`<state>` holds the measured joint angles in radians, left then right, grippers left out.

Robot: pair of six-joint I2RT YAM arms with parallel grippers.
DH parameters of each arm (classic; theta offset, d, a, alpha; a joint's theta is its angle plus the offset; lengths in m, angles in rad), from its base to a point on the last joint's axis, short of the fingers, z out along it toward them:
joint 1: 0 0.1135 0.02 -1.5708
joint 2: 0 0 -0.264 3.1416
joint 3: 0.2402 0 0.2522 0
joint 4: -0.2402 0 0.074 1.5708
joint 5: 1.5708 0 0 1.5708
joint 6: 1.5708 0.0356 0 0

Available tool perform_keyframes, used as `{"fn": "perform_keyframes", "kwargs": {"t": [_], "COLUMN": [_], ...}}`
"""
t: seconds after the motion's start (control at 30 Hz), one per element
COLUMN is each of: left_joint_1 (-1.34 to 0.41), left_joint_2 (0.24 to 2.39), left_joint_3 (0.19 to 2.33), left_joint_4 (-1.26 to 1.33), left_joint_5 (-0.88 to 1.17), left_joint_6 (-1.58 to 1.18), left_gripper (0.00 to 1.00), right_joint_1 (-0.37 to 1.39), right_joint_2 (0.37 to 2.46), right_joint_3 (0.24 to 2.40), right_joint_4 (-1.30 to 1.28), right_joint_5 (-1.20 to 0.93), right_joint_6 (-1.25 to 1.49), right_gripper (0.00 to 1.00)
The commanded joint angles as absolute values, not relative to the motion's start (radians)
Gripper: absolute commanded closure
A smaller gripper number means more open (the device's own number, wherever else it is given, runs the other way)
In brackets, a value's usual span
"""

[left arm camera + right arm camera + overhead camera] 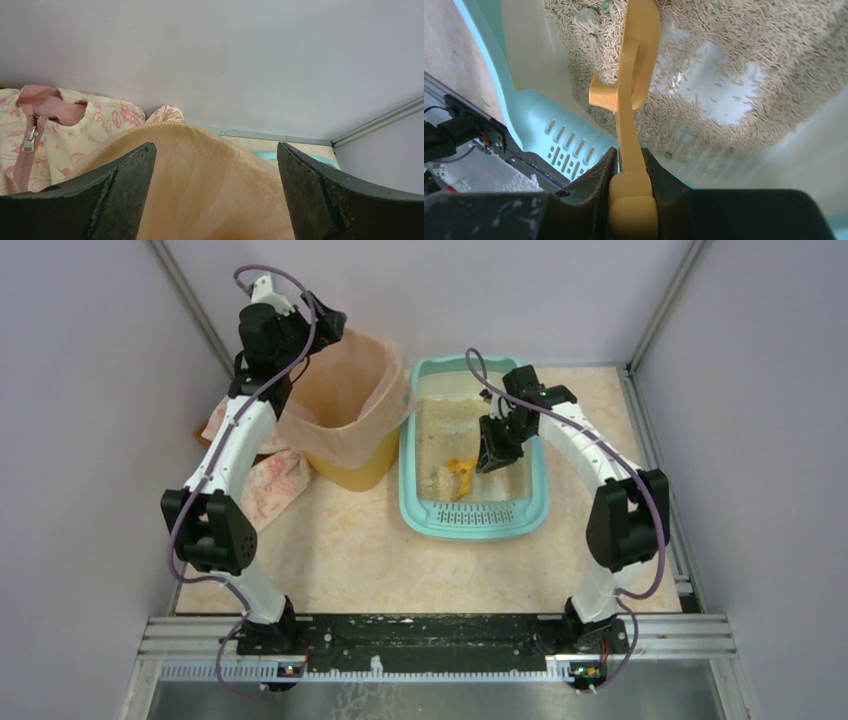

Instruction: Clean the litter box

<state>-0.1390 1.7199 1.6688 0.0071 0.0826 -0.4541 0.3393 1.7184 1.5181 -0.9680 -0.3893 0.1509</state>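
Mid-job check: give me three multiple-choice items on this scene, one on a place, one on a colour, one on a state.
1. In the top view, where is the bin relative to the litter box?
A. left of it
B. right of it
C. inside it

2. What colour is the scoop?
A. blue
B. yellow
C. red

3. How is the left tool?
A. shut on the scoop
B. shut on nothing
C. open

Answers:
1 A: the bin stands by the box's left side.
2 B: the right wrist view shows it yellow, clamped in the right tool.
3 C: its fingers stand wide apart over the liner.
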Motion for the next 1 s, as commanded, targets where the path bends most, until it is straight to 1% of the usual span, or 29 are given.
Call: {"fn": "perform_keyframes", "kwargs": {"t": [0.0,0.13,0.33,0.5,0.7,0.97], "left_joint_1": [-0.125,-0.119,-0.111,-0.109,-0.105,-0.100], "left_joint_2": [1.673,1.665,1.668,1.670,1.677,1.678], "left_joint_3": [1.660,1.654,1.652,1.648,1.657,1.650], "left_joint_4": [0.006,0.005,0.009,0.018,0.022,0.027], "left_joint_5": [0.064,0.062,0.070,0.080,0.087,0.095], "left_joint_6": [-0.425,-0.422,-0.425,-0.433,-0.435,-0.442], "left_gripper": [0.04,0.04,0.04,0.04,0.04,0.04], "right_joint_1": [0.343,0.309,0.264,0.259,0.256,0.228], "right_joint_2": [1.820,1.862,1.925,1.968,2.043,2.037], "right_joint_3": [1.499,1.485,1.462,1.450,1.490,1.495], "right_joint_4": [-0.911,-0.871,-0.829,-0.773,-0.770,-0.729], "right_joint_5": [-0.500,-0.563,-0.601,-0.682,-0.738,-0.900], "right_joint_6": [0.150,0.152,0.147,0.157,0.142,0.172], "right_gripper": [1.00,1.00,1.00,1.00,1.00,1.00]}}
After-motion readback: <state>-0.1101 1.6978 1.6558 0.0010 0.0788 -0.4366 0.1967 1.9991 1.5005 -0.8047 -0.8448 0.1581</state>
